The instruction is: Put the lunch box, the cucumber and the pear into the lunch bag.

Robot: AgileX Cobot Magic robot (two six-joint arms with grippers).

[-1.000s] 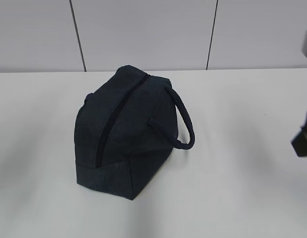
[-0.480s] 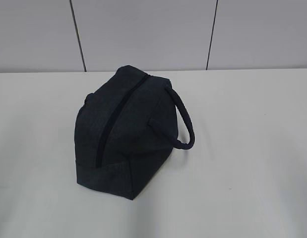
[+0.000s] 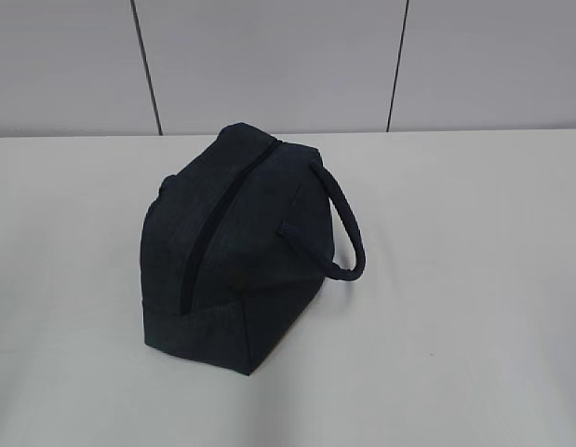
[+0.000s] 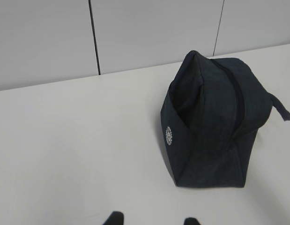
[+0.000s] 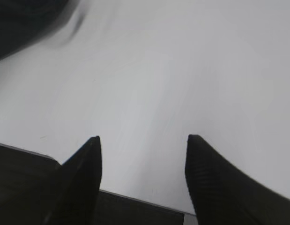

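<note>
The dark navy lunch bag (image 3: 236, 247) stands on the white table (image 3: 455, 326), its top zipper (image 3: 208, 233) shut and its loop handle (image 3: 348, 223) hanging to the right. The lunch box, the cucumber and the pear are out of view. Neither arm shows in the exterior view. In the left wrist view the bag (image 4: 215, 117) sits ahead and to the right of my left gripper (image 4: 152, 220), whose two tips stand apart over bare table. My right gripper (image 5: 144, 138) is open and empty near the table's edge, with a dark blur of the bag (image 5: 23, 23) at the upper left.
A grey panelled wall (image 3: 269, 56) closes off the back of the table. A dark strip (image 5: 135, 206) below the table's edge lies under the right gripper. Bare white tabletop surrounds the bag on every side.
The right arm, seen at the exterior view's right edge a second ago, has drawn out of that view. The bag has not moved.
</note>
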